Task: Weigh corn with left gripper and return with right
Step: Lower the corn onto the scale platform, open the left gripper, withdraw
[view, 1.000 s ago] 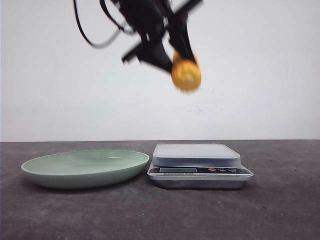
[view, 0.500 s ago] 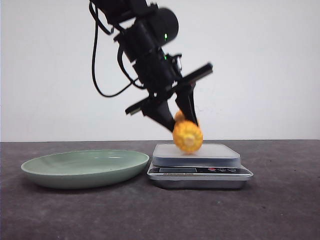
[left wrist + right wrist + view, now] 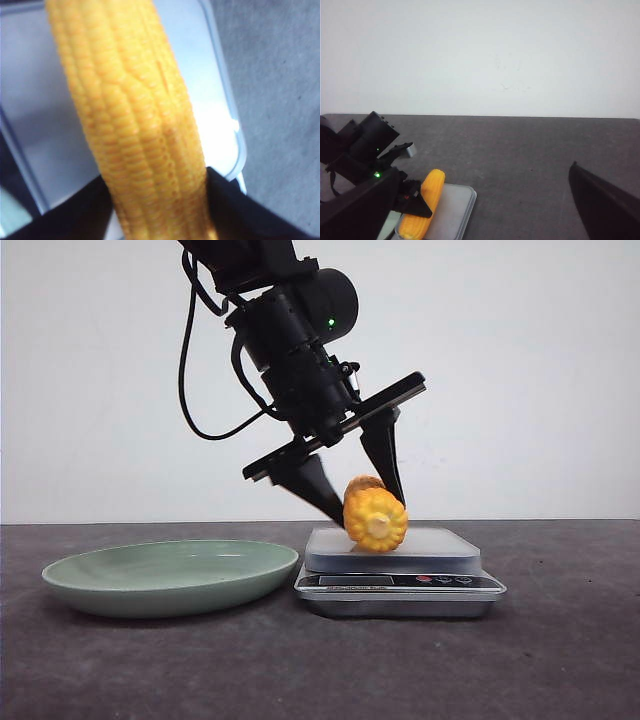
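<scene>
The corn (image 3: 375,517) is sitting at, or just above, the platform of the kitchen scale (image 3: 398,570), lying lengthwise with its pale cut end facing the front camera. Whether its full weight is resting on the platform cannot be confirmed from the front view. The left gripper (image 3: 360,502) is reaching down at a tilt from the upper left, and its two tapering fingers (image 3: 230,210) are opening on opposite sides of the cob, letting it go.

The step in hand appears to be the set-down. For a sound reading, the cob should be lowered until it is bearing flat on the platform; the fingers should then part evenly and lift straight clear, so nothing is pushing on the scale or rolling the cob toward an edge.

The green plate (image 3: 170,577) is standing just beside the scale on the left, apart from the corn. The right gripper (image 3: 485,200) is waiting well back from the scale, its fingers spread wide and holding nothing.
</scene>
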You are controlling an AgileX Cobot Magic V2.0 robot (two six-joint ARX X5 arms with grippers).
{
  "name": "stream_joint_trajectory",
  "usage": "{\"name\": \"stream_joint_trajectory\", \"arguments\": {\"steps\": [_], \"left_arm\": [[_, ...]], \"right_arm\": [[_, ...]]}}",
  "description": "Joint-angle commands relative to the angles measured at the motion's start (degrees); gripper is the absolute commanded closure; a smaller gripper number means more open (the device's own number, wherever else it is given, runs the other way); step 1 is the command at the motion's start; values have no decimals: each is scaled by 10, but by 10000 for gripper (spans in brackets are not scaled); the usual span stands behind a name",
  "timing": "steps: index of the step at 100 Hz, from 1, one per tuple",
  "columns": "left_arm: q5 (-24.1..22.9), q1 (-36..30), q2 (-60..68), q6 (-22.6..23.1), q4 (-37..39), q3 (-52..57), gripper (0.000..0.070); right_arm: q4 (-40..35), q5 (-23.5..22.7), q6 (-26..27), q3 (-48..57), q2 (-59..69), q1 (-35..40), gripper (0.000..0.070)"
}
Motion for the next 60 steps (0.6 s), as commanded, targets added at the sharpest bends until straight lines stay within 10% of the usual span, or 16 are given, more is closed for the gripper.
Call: {"name": "stream_joint_trajectory", "arguments": {"steps": [1, 19, 60], "left_arm": [[1, -6, 17, -1, -10, 11, 190], [1, -5, 17, -1, -42, 25, 0], [-14, -10, 16, 38, -163, 206, 0]], "right_arm": [[3, 0, 12, 11, 3, 0, 5], [2, 0, 12, 11, 3, 0, 5], [-53, 0, 11, 11, 3, 0, 5]]}}
